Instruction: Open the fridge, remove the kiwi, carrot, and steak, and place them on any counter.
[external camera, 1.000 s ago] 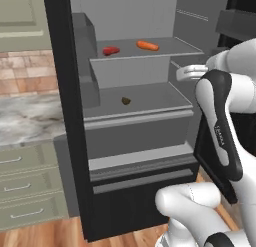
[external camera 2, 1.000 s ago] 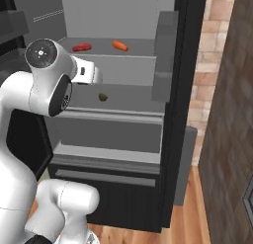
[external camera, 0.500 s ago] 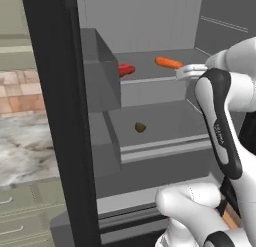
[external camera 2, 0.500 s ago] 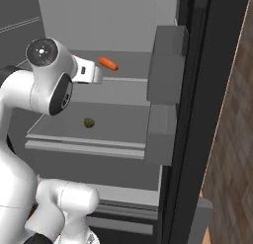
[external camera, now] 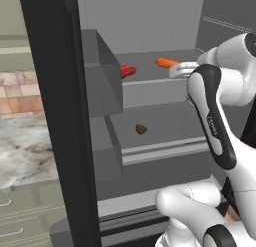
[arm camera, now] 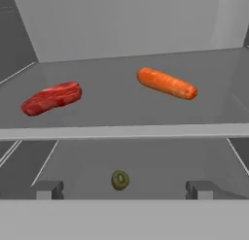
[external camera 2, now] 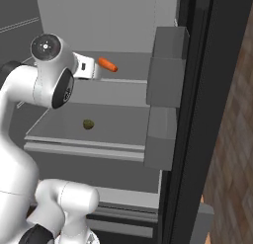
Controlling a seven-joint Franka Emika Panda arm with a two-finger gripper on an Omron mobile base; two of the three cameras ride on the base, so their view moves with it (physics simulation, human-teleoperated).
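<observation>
Low center of the hand view, kiwi sat on the lower fridge shelf between the released claw tips. Steak upper left, carrot upper right, both on the shelf above, apart from claw.

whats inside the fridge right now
In the fridge, the steak and carrot lie apart on the upper shelf; the kiwi sits alone one shelf down. The door bins' contents are hidden by their walls.
</observation>
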